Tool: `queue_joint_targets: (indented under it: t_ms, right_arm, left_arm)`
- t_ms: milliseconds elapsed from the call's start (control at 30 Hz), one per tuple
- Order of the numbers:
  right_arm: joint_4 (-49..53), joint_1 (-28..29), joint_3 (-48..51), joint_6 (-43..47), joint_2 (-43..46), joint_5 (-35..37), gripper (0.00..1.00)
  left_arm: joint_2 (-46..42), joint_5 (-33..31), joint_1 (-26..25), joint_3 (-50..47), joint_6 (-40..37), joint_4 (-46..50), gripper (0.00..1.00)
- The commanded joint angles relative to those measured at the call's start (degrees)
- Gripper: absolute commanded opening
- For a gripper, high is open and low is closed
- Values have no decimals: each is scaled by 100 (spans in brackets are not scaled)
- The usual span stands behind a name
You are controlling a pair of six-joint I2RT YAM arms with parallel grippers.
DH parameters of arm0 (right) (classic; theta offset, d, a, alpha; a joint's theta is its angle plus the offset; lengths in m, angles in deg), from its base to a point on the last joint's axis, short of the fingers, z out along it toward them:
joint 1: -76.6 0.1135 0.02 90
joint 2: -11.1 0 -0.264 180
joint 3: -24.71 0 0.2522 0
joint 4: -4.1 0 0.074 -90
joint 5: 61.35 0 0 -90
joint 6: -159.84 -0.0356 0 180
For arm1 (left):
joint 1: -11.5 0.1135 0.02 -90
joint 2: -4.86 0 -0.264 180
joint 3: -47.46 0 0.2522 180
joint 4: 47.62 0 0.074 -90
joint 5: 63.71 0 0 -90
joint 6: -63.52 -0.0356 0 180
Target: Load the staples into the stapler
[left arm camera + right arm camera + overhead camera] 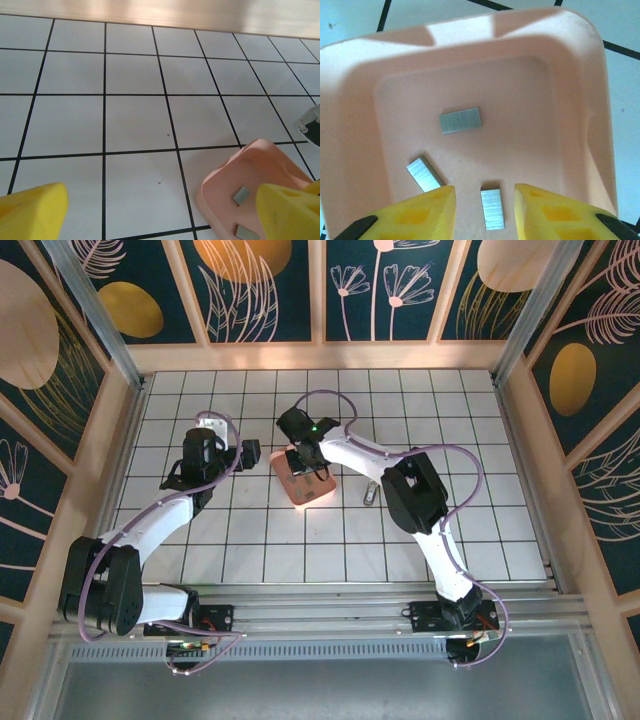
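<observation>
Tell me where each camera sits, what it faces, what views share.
Top external: above, behind the robot, looking down on the table; left arm, right arm show.
Left wrist: low, facing across tiles; open left pincer at bottom corners.
Right wrist: above the pink tray, facing its staples; right pincer straddles one.
All share the tray.

Probably a robotics lab cell: a white gridded tabletop (270, 540) boxed in by floral-patterned wall panels (275, 290), aluminium rails (330, 612) at front.
</observation>
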Motion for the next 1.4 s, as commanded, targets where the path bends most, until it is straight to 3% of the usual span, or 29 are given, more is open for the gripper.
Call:
queue_joint_targets:
  t_ms: [0, 1067, 1367]
  right_arm:
    - [289, -10, -159, 21, -121, 38, 36]
    - [199, -14, 141, -68, -583, -58, 24]
    - [-161, -23, 183, -129, -209, -4, 19]
  left_arm:
    - [-38, 72, -17, 133, -69, -35, 96]
    - [-42, 288, -21, 106, -65, -124, 95]
    - [-67, 400, -22, 97, -115, -150, 95]
